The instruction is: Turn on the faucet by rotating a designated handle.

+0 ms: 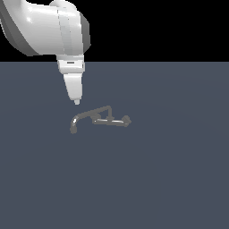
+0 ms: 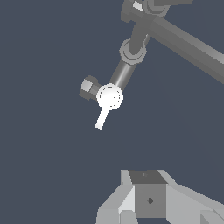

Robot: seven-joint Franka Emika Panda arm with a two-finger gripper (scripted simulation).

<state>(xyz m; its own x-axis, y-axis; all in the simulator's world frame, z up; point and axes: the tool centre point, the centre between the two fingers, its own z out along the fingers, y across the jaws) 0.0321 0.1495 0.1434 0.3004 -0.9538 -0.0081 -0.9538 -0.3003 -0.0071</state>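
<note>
One faucet (image 1: 100,118), dull grey metal, stood on a flat slate-blue floor (image 1: 170,179) a little left of centre in the exterior view. Its parts, as seen there: a thin spout (image 1: 79,119) arching out to the exterior view's left and hooking down at its tip; a short upright (image 1: 109,110) at the far side; a horizontal bar (image 1: 112,121) running to the exterior view's right and ending in a knob (image 1: 127,120).

One arm (image 1: 49,27), white with grey bands, entered from the upper left of the exterior view. Its gripper (image 1: 76,101) pointed downward and hung above the spout, just left of the upright, apart from the faucet, with floor showing between tip and spout. From that side the fingers read as a single tapered white point; whether they were spread or pressed together could not be told. Nothing showed between them.

Wrist view: the faucet (image 2: 131,48) seen from above, with a bright white round cap (image 2: 110,97) and a short white lever (image 2: 101,119) projecting from it, a grey hexagonal fitting (image 2: 89,87) beside the cap, and a long grey tube (image 2: 188,46) crossing the corner. The gripper's pale grey body (image 2: 148,199) filled the edge of that picture; a fingertip was in frame
</note>
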